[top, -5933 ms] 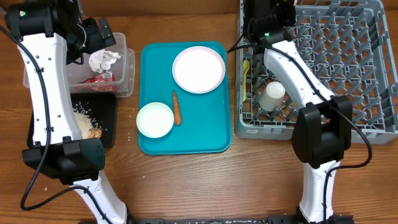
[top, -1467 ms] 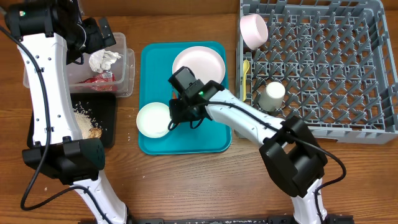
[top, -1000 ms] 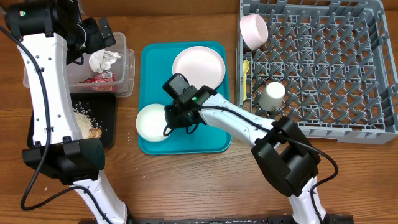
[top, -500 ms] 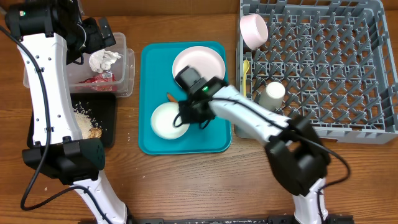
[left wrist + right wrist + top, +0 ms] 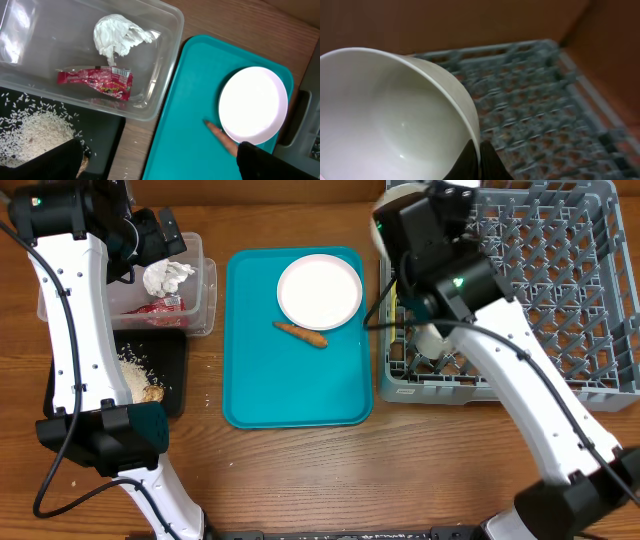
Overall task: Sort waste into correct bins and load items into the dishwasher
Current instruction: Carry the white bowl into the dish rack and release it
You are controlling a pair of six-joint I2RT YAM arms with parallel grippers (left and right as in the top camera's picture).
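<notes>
Swinging up from the teal plastic serving tray (image 5: 250,380), where it was working half a second ago, my right gripper (image 5: 479,155) is now carrying the small white round bowl (image 5: 395,115) over the far left corner of the large grey plastic pegged dish rack (image 5: 560,300), fingers pinching tight on the bowl's rim. The small orange carrot-like stick (image 5: 301,333) has shifted and is now lying slanted on the teal tray just beside the round white plate (image 5: 319,290). A small white cup (image 5: 432,340) is sitting in the rack, partly hidden by my arm. My left gripper (image 5: 172,232) is hovering over the clear plastic rectangular tub (image 5: 205,290) with its fingers spread wide and holding nothing. The crumpled white napkin (image 5: 167,277) and red snack wrapper (image 5: 160,307) are lying in the tub. White rice grains (image 5: 133,375) and the brown food clump (image 5: 152,393) are resting in the shallow black rectangular tray (image 5: 175,380) alongside it.
</notes>
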